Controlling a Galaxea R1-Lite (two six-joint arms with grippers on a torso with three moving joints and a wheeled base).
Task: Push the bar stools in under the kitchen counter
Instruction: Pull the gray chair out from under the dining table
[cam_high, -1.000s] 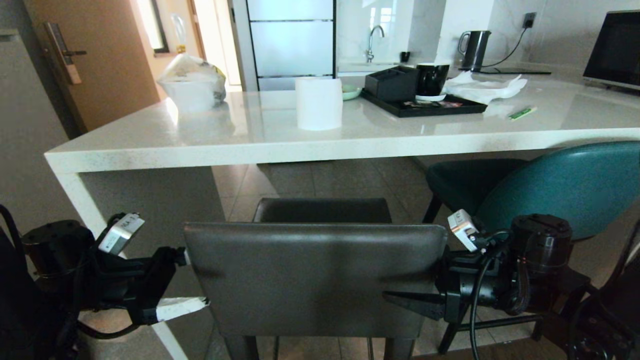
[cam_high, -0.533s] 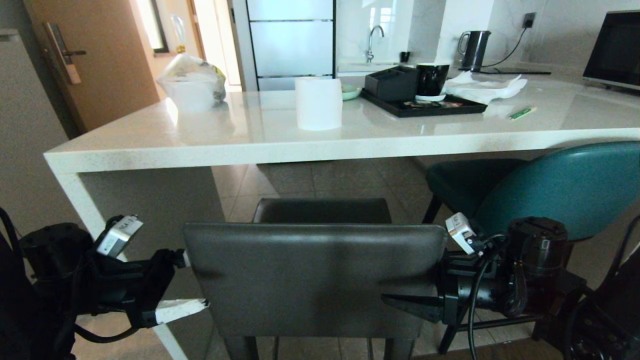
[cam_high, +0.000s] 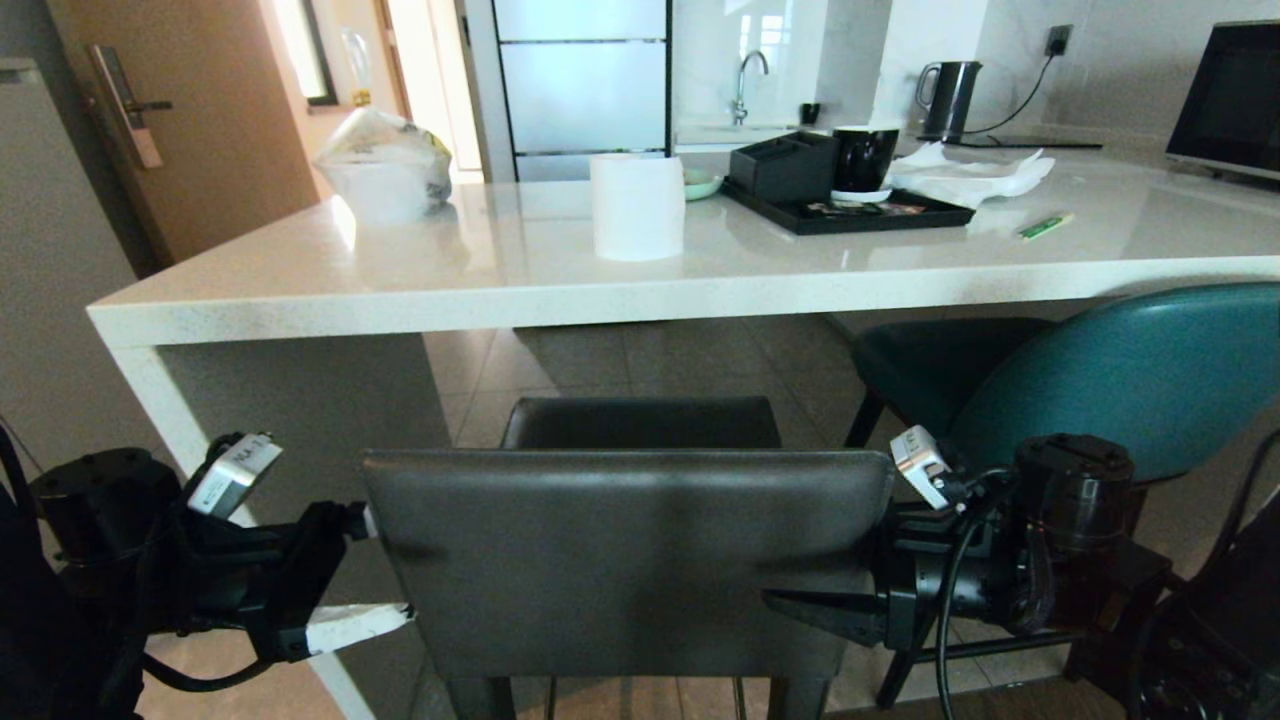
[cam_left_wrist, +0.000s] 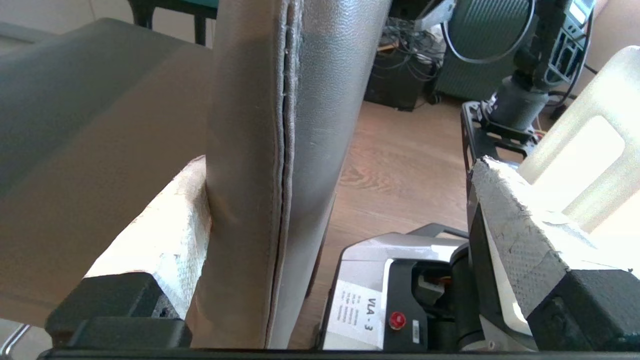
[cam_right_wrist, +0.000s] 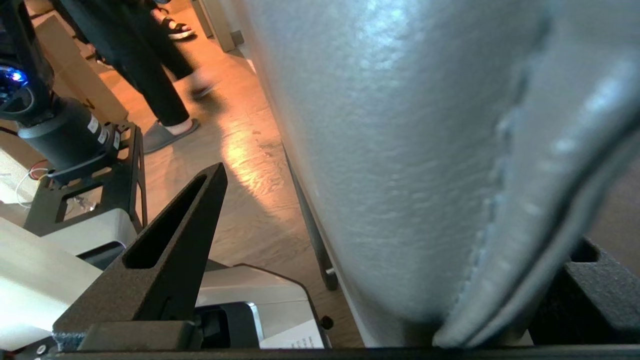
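The dark grey bar stool (cam_high: 625, 555) stands right in front of me, its rectangular back facing me and its seat (cam_high: 640, 422) just short of the white kitchen counter (cam_high: 600, 290). My left gripper (cam_high: 375, 572) is open and straddles the back's left edge (cam_left_wrist: 260, 150). One white-wrapped finger (cam_left_wrist: 160, 235) lies against the back's front face; the other (cam_left_wrist: 510, 215) stands well clear behind it. My right gripper (cam_high: 850, 575) is open around the back's right edge (cam_right_wrist: 425, 150), its black finger (cam_right_wrist: 175, 240) apart from the leather. The teal bar stool (cam_high: 1130, 370) stands at the right, its seat partly under the counter.
On the counter stand a white paper roll (cam_high: 637, 205), a bagged container (cam_high: 385, 165), a black tray with a cup (cam_high: 850, 205), a kettle (cam_high: 948, 98) and a microwave (cam_high: 1230, 100). The counter's white end panel (cam_high: 170, 420) is at my left. A person's legs (cam_right_wrist: 150, 75) stand behind me.
My left arm has dipped very slightly. The grey stool, the teal stool and my right arm stay where they were.
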